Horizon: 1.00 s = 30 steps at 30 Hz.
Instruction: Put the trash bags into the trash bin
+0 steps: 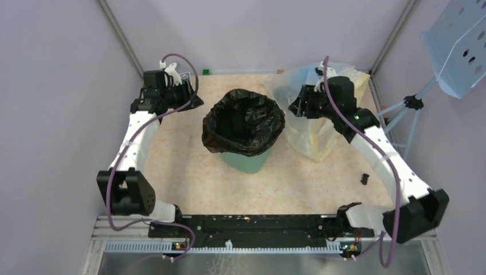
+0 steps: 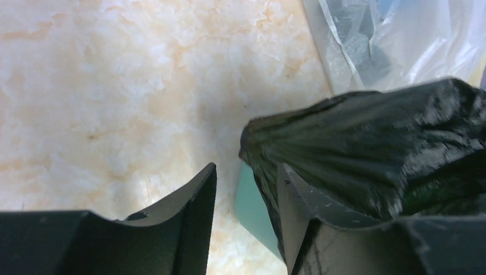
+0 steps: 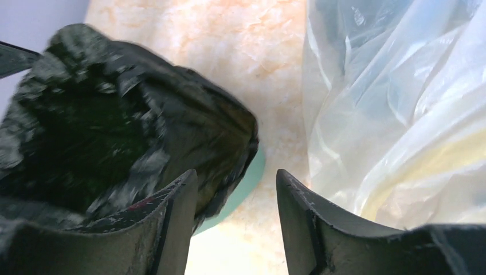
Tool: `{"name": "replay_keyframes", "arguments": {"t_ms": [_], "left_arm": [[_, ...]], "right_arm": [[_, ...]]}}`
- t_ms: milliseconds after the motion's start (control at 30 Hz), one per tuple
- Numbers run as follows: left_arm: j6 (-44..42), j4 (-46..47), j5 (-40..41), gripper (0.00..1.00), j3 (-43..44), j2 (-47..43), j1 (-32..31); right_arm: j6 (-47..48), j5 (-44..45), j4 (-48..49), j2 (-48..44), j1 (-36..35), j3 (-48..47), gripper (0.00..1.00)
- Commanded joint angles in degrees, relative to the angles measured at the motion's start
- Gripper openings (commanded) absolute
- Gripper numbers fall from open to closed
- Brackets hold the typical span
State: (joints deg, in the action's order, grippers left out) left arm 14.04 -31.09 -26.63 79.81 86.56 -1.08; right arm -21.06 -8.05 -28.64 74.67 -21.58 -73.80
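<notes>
- Top external view: the left pincer (image 1: 192, 103) hangs over the tabletop's (image 1: 183, 172) far left corner. A white tag (image 1: 186, 75) on the tabletop behind it is too small to read.
- Centre: the glossy black trash bag (image 1: 245, 121) lines the mint-green trash bin (image 1: 247, 162), its open mouth folded over the rim.
- Right: the right pincer (image 1: 296, 106) hovers over the clear and yellowish plastic bags (image 1: 312, 137).
- Left wrist view alone shows the left pincer spread and empty, one finger just beside the trash bag's crinkled edge.
- Right wrist view alone shows the right pincer spread and empty, between the trash bag and the plastic bags.
</notes>
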Motion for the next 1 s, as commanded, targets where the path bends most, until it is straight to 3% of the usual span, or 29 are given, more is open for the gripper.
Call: {"name": "replay_keyframes", "arguments": {"t_ms": [0, 200, 333, 533, 667, 967], "left_arm": [[4.3, 3.5, 0.6, 0.51, -6.9, -9.9, 1.5], [11.4, 5.9, -1.8, 0.62, -19.6, -25.5, 3.0], [13.0, 2.0, -2.1, 0.77, -22.6, -33.4, 3.1], [23.0, 1.5, -6.6, 0.87, -29.1, -42.3, 3.1], [29.9, 1.5, -9.2, 0.85, -33.1, -45.3, 3.1], [32.3, 1.3, -9.4, 0.74, -37.6, -47.0, 3.1]], "right_arm": [[-5.1, -2.5, 2.2, -10.1, 0.2, 7.0, 0.54], [-14.1, -14.2, 4.9, -22.1, 0.2, 19.1, 0.55], [-20.3, -22.6, 8.5, -25.7, -0.1, 24.2, 0.66], [-28.8, -22.5, 16.9, -27.0, -3.9, 29.7, 0.68], [-32.7, -20.4, 20.7, -24.6, -6.2, 31.0, 0.63], [-35.5, -17.3, 23.9, -19.0, -7.2, 29.3, 0.56]]}}
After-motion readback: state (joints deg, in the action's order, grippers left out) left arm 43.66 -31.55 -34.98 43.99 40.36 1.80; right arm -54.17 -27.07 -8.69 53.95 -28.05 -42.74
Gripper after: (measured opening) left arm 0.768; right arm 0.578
